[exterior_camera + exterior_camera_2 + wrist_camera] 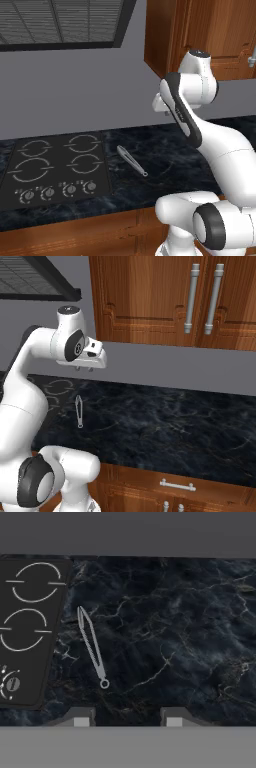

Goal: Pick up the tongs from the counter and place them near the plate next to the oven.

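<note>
The slim grey tongs [131,160] lie flat on the black marble counter [165,155], just right of the cooktop, joined ring end toward the front edge. In the right base view the tongs [79,412] rest below and slightly in front of my gripper [83,369], which hangs high above the counter [165,421]. In the hand view the tongs [91,644] lie left of centre, well away from my gripper [127,721], whose tips stand wide apart with nothing between them. The plate and the oven are out of view.
A black cooktop [55,167] with burner rings and knobs fills the counter's left part. A range hood [60,25] hangs above it. Brown wall cabinets [165,296] run over the counter; bare marble stretches to the right of the tongs.
</note>
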Motion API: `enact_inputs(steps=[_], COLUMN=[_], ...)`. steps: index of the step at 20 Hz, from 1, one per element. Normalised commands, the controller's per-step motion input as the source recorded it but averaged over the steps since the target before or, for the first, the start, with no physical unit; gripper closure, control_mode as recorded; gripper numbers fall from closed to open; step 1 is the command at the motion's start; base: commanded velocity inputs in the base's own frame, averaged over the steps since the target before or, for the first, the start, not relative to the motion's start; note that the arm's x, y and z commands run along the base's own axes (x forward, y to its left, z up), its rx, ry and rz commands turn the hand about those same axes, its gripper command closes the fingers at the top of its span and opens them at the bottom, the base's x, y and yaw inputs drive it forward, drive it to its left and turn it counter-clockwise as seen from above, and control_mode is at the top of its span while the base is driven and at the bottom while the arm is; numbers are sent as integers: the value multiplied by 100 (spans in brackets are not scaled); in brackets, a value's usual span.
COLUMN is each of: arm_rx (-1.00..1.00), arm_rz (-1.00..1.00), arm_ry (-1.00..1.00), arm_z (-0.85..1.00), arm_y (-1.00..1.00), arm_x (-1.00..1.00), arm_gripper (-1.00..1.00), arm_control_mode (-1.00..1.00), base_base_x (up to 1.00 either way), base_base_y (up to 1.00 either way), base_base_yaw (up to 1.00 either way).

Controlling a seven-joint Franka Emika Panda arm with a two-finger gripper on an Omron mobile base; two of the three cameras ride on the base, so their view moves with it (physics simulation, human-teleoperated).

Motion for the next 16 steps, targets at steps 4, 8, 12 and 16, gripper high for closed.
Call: enact_inputs(steps=[4,8,12,16], arm_rx=[-1,-24,-5,0], arm_rz=[0,1,6,7], arm_ry=[0,-1,-8,-2], arm_z=[0,-18,-30,-17], arm_y=[1,9,27,22], arm_x=[-4,-8,-14,-1], arm_gripper=[-100,-100,-100,-100], arm_control_mode=[-100,-100,-100,-100], base_base_x=[0,0,0,0], base_base_y=[0,0,0,0], base_base_yaw=[0,0,0,0])
